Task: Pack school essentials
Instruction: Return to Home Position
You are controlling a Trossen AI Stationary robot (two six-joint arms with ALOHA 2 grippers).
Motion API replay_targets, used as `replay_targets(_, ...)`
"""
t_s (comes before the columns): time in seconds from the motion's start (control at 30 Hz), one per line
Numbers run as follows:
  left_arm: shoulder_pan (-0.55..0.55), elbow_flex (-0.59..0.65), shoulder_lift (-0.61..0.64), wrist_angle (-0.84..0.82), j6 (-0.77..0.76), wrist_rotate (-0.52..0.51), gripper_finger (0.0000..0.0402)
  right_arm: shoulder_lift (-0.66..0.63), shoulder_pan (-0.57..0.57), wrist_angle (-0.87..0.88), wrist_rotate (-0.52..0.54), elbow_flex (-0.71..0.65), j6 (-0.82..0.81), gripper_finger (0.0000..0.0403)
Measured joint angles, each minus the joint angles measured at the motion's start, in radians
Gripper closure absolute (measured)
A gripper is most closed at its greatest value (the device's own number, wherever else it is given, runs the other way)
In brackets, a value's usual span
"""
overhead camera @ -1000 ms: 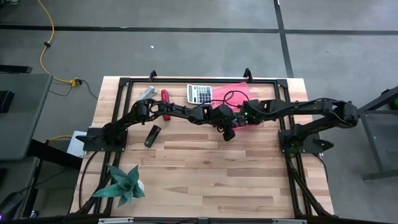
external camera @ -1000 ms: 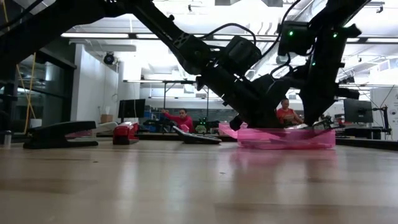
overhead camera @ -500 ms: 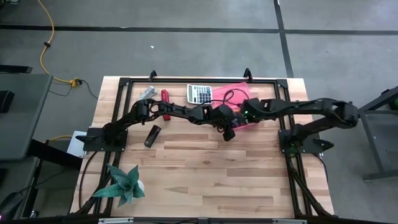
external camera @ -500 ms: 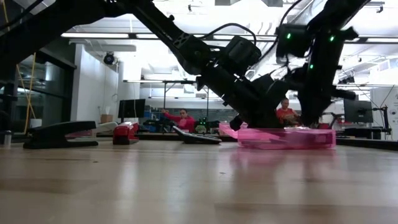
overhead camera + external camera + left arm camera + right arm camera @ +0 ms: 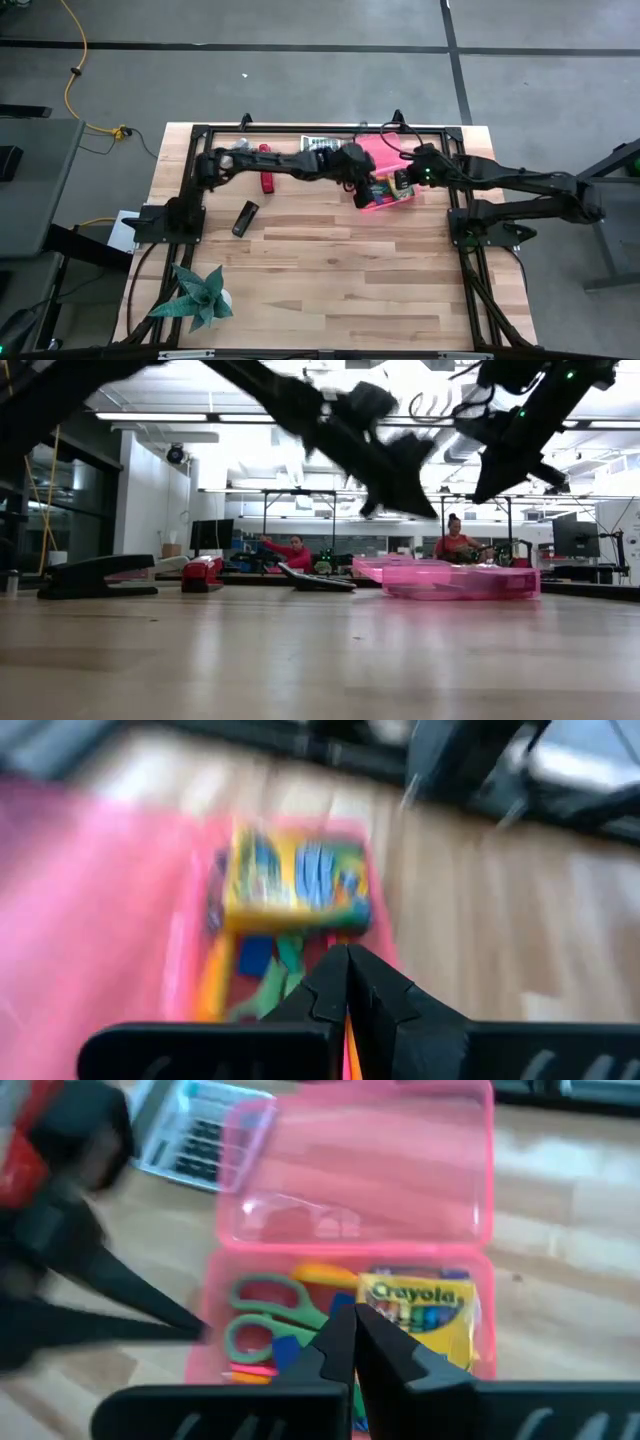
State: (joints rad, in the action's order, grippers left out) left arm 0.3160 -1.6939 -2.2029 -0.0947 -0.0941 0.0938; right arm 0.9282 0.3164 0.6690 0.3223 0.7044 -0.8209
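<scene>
Since both arms just lifted off the open pink plastic supply box on the bench, left gripper and right gripper closed and empty, yellow crayon box and green-handled scissors lie inside, so packing looks done.

Evenly lit from above, soft shadows on counter; backlit by ceiling strips in low view; motion-smeared at left wrist.

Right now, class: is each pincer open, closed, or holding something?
Left pincer: closed, empty, above the pink box.
Right pincer: closed, empty, above the pink box.
</scene>
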Motion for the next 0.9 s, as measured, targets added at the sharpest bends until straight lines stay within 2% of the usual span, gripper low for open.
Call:
replay_targets(0.13, 0.014, 0.006, 0.157, -0.079, 0.043, 0.011, 0.0401, -0.050, 0.000, -0.051, -0.058, 0.000, 0.145, 0.0403)
replay_targets(0.27, -0.002, 0.109, 0.360, -0.032, 0.059, 0.044, 0.0401, -0.067, -0.004, -0.152, -0.155, 0.000, 0.267, 0.0403)
replay_targets(0.4, -0.060, 0.300, 0.610, 0.087, 0.021, 0.037, 0.0401, -0.067, -0.016, -0.292, -0.254, 0.000, 0.379, 0.0403)
replay_targets(0.57, -0.156, 0.561, 0.929, 0.200, 0.000, -0.081, 0.0401, -0.067, -0.028, -0.479, -0.430, 0.000, 0.465, 0.0403)
replay_targets(0.67, -0.201, 0.691, 1.108, 0.211, -0.020, -0.135, 0.0401, -0.067, -0.040, -0.564, -0.521, 0.000, 0.506, 0.0403)
replay_targets(0.9, -0.228, 0.930, 1.424, 0.258, -0.052, -0.190, 0.0401, -0.067, -0.079, -0.683, -0.555, 0.000, 0.604, 0.0403)
